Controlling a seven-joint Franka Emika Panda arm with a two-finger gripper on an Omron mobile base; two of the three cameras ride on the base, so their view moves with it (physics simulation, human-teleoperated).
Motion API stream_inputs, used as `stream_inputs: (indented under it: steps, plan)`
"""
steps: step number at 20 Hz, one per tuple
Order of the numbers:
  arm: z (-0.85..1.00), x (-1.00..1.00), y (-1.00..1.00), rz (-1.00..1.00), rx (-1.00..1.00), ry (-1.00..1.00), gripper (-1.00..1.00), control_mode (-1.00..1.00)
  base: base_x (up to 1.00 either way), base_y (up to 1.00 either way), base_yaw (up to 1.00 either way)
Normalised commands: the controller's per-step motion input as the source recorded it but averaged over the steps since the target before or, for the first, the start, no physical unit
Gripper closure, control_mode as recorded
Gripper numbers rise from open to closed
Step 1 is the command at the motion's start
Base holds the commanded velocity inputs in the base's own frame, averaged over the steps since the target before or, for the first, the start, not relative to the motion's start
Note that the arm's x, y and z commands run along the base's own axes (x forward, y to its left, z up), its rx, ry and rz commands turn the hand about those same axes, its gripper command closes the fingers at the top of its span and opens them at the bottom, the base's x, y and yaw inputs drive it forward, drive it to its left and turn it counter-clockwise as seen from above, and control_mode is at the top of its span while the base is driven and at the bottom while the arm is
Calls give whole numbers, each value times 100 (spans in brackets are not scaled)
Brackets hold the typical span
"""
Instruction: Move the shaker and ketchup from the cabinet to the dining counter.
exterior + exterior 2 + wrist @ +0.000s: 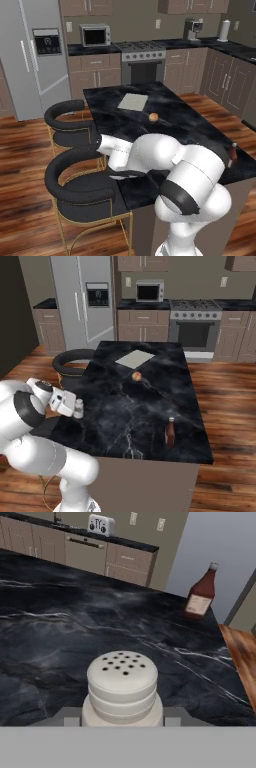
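My gripper [78, 409] is shut on the shaker [79, 404], a pale cylinder with a holed cap, at the near left edge of the dining counter [145, 401]. In the hand view the shaker [123, 687] stands between my fingertips [70, 718], just over the black marble; I cannot tell whether it touches. The ketchup [170, 432] stands upright on the counter's near right part, well apart from my gripper, and also appears as the ketchup [202, 592] at that view's upper right. In the left base view my arm hides the hand. The cabinet [85, 6] hangs on the far wall, doors shut.
A round orange fruit [136, 376] and a pale flat mat [135, 359] lie further along the counter. Two black stools [75, 185] stand at the counter's left side, close under my arm. Fridge [82, 301], oven [194, 331] and microwave [150, 291] line the back wall.
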Motion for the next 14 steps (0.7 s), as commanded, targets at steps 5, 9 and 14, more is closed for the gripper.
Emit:
stream_inputs:
  steps: [5, 9, 14]
  plan:
    - [-33, 0, 0, 0, 0, 1, 100, -100, 0, 0, 0]
    - [-26, 0, 0, 0, 0, 0, 100, -100, 0, 0, 0]
    - [-16, 0, 0, 0, 0, 0, 100, -100, 0, 0, 0]
